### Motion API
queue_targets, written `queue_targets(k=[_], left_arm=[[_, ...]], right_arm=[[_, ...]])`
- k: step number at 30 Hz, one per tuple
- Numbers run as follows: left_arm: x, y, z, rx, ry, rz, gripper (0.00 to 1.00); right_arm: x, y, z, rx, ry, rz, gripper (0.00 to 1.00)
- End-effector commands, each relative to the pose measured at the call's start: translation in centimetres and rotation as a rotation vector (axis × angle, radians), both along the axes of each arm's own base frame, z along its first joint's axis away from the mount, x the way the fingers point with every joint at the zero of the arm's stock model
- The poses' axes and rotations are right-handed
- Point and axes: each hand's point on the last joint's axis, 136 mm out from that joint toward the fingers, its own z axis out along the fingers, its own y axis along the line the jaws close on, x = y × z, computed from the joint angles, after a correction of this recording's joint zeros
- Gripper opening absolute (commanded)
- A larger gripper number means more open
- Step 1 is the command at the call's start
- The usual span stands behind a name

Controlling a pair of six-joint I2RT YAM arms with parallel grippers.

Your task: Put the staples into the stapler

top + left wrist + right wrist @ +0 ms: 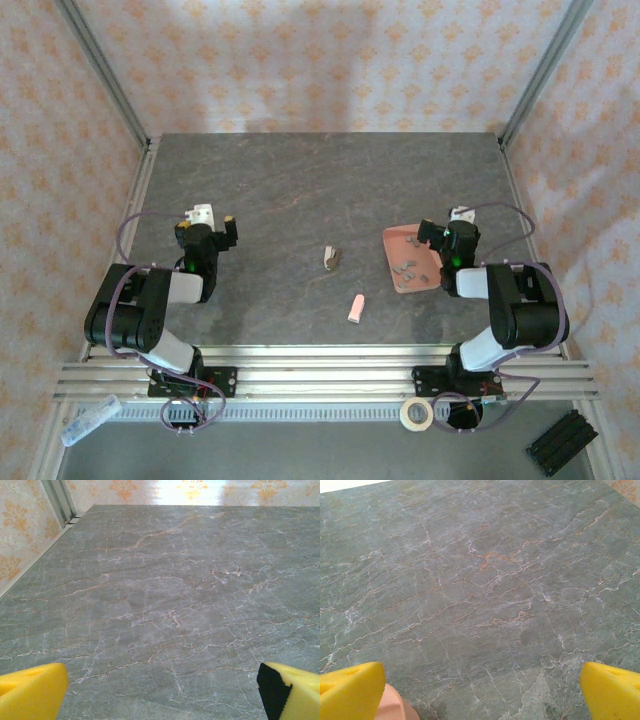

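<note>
Staples (407, 266) lie loose in the salmon tray (389, 250) on the right of the desk (300, 180). Right hand (447, 230) is over the tray's far corner, wide open and empty. Left hand (217, 221) is open and empty, well apart.

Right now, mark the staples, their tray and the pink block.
staples (408, 268): top view, on a grey strip lying mid-tray.
tray (389, 252): top view, on its left rim.
pink block (356, 309): top view, on its middle.
</note>
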Motion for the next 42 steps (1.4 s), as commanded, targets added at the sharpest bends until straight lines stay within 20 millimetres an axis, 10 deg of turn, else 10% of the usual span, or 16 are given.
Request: queue_targets(k=[1, 14, 26, 32, 42], left_arm=[[0.5, -0.4, 0.6, 0.009, -0.009, -0.018, 1.0], [0.5, -0.9, 1.8, 0.026, 0.001, -0.036, 0.96], [-0.2, -9.0, 13.3, -0.125, -0.064, -0.286, 0.79], [-1.5, -14.2, 11.3, -0.232, 0.094, -0.398, 0.72], [-4.3, -18.8, 3.1, -0.292, 0.332, -0.411, 0.66]], right_arm=[[0.8, -0.2, 1.7, -0.014, -0.056, -0.002, 0.99], [1.0, -0.6, 2.9, -0.017, -0.022, -0.027, 0.99], [-0.3, 1.6, 9.3, 0.154, 0.213, -0.084, 0.99], [-5.3, 7.0, 10.6, 0.174, 0.332, -0.037, 0.99], [-15.7, 15.7, 6.9, 0.28, 0.641, 0.004, 0.99]])
